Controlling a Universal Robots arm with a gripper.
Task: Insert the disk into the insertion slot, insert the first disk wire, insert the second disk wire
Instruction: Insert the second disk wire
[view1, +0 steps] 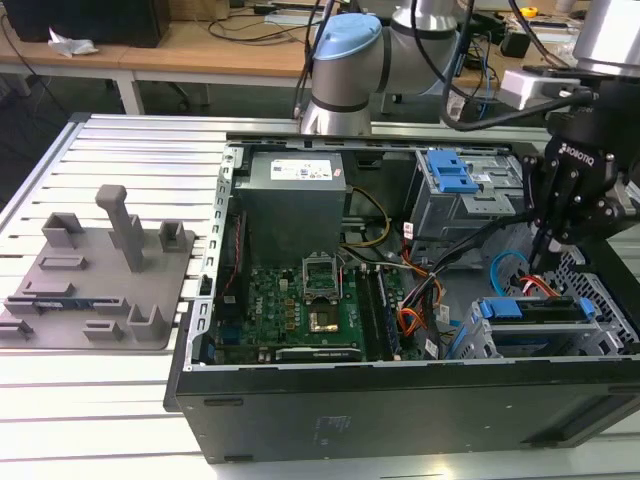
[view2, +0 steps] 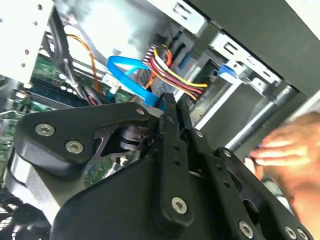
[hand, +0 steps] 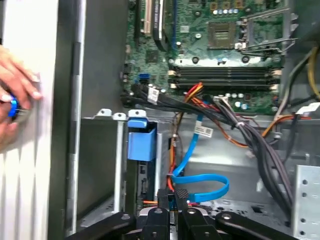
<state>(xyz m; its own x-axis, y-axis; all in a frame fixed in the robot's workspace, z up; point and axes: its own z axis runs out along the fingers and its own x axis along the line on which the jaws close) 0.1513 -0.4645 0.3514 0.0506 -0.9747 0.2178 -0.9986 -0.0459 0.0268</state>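
A: Obscured items to be logged first. The disk (view1: 530, 309) is seen edge-on in the exterior view, directly below the end effector (view1: 541, 262); its blue plastic carrier is visible, the label face is hidden. It is seated in the insertion slot (view1: 480, 345), grey perforated sheet metal.

B: End effector state?

A: The two black fingers are seen pressed together in both wrist views, with almost no gap. Whether a plug is pinched between them cannot be told, though the tips are seen in the second wrist view.

B: Wires?

A: One second disk wire (hand: 202, 184), flat, light blue, is noted looped just ahead of the fingertips (hand: 181, 195). One first disk wire (view2: 172, 75), a red, orange, yellow and black bundle, is seen just beyond the tips; its plug end is not made out.

B: Anything else?

A: One hand (hand: 14, 97), partly cut off, is recorded outside the case wall, well apart from the end effector, on the slatted table (view1: 130, 160).
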